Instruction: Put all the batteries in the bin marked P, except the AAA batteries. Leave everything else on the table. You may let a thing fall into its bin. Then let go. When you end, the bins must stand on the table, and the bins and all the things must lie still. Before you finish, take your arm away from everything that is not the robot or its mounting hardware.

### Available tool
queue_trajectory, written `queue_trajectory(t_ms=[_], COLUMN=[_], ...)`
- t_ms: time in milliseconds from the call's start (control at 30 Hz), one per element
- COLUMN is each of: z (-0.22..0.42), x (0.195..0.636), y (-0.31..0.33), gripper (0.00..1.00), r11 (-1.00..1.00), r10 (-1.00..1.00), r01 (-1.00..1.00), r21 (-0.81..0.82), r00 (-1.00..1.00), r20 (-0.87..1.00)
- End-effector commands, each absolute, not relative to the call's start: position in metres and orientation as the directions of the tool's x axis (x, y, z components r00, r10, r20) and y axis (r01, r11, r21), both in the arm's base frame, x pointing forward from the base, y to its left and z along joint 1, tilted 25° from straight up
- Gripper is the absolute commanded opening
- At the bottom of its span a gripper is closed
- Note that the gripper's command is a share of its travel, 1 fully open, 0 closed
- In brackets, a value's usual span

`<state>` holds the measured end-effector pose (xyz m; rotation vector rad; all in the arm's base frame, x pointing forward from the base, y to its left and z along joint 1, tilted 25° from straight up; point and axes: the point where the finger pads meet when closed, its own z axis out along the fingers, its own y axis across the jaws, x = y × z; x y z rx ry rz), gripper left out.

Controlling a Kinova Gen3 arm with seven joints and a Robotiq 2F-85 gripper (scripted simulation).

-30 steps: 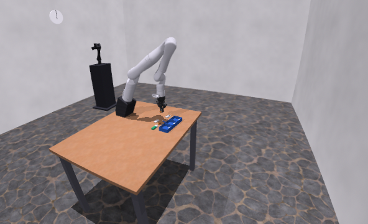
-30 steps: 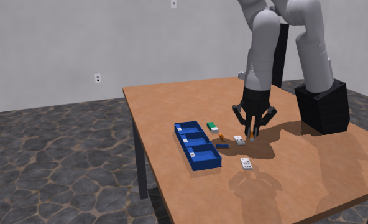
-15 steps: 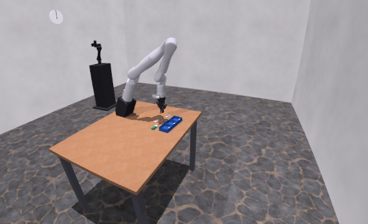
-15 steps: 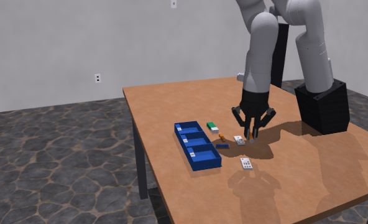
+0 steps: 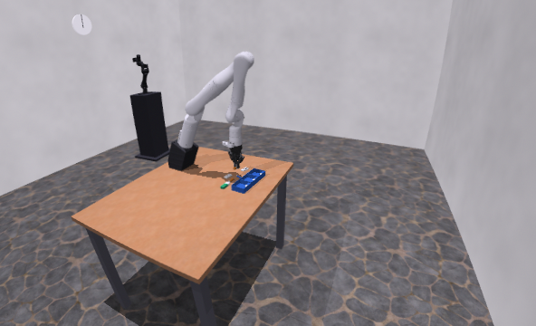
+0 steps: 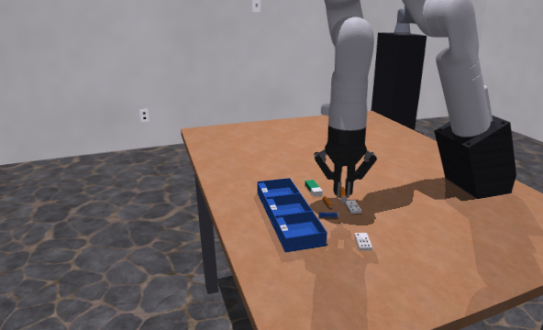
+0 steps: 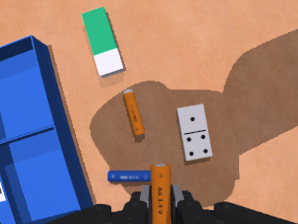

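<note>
While our gripper [image 5: 236, 166] [image 6: 343, 194] [image 7: 161, 197] hangs over the table [image 5: 150, 204] [image 6: 414, 280] [image 7: 265, 190], its jaws pinch the AA battery [image 6: 343, 190] [image 7: 161, 188], an orange one. We see its upper end stick out between the two fingers in the wrist view, with "AA 1.5 V" printed along its side.

Taking left and right from the exterior view, we have the blue tray [image 5: 244, 189] [image 6: 305, 242] [image 7: 67, 135] standing on the table, left of the gripper. It has three compartments in a row from near to far, each with a small white label, too small for us to read. We see no battery in any of them, so the AA battery is in our grip and outside the bins.

Just right of the tray lies the blue battery [image 6: 328, 214] [image 7: 129, 176], with the small orange battery [image 6: 327, 203] [image 7: 134, 114] a little farther off, near it but apart. Farther still, we find the eraser [image 5: 224, 186] [image 6: 313, 188] [image 7: 103, 42], green and white, beside the far part of the tray.

Right of these batteries, the grey domino [image 5: 227, 176] [image 6: 354, 207] [image 7: 194, 132] lies face up, one dot on one half and four on the other. Nearer to us is the white domino [image 5: 244, 168] [image 6: 363, 241], also flat, right of the tray's near end. Our arm's black base [image 5: 182, 156] [image 6: 496, 170] stands at the right.
</note>
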<state>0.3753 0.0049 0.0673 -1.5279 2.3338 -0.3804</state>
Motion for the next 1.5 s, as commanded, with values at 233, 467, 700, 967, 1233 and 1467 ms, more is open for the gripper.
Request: queue_trajectory(t_ms=[233,467,700,967,1233,1467], z=[0.085,0.094,0.105,0.113,0.113,0.113], x=[0.403,0.419,0.439,0.452,0.45,0.45], y=[-0.04,-0.069,-0.104,-0.132,-0.14,-0.135], gripper=[0.09,0.09,0.09,0.09,0.09,0.09], r11=[0.418,0.326,0.117,0.117,0.117,0.116], r10=[-0.907,-0.944,-0.992,-0.992,-0.992,-0.992], r01=[-0.813,-0.849,-0.897,-0.897,-0.897,-0.897], r21=[-0.405,-0.417,-0.427,-0.427,-0.427,-0.427], r00=[-0.4,-0.317,-0.128,-0.128,-0.128,-0.128], r20=[-0.134,-0.093,-0.002,-0.002,-0.002,-0.001])
